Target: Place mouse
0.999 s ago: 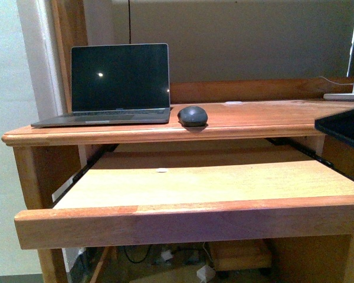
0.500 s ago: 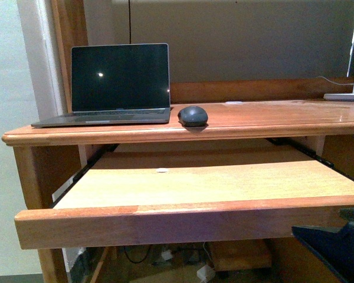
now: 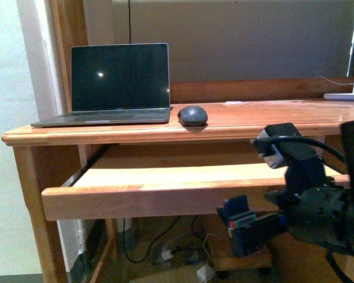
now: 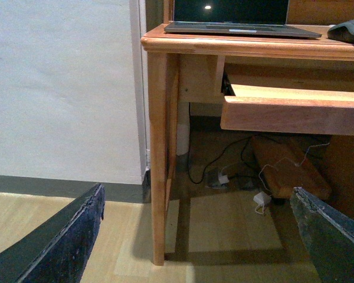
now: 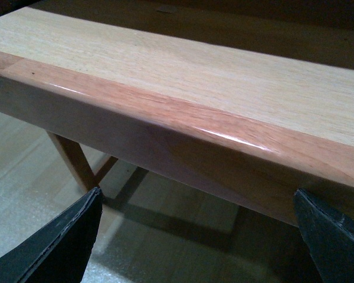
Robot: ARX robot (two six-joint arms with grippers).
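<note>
Two claws are spread apart with nothing between them. On the desk top, the mouse sits just beside the right edge of the open laptop, whose screen is dark. Below the top, the pull-out tray stands partly out. The right claw hangs low in front of the tray's front edge near its right end; its wrist view shows both fingers wide of that edge. The left claw is out of the front view; its wrist camera looks past parted fingers at the desk's left leg and cables on the floor.
</note>
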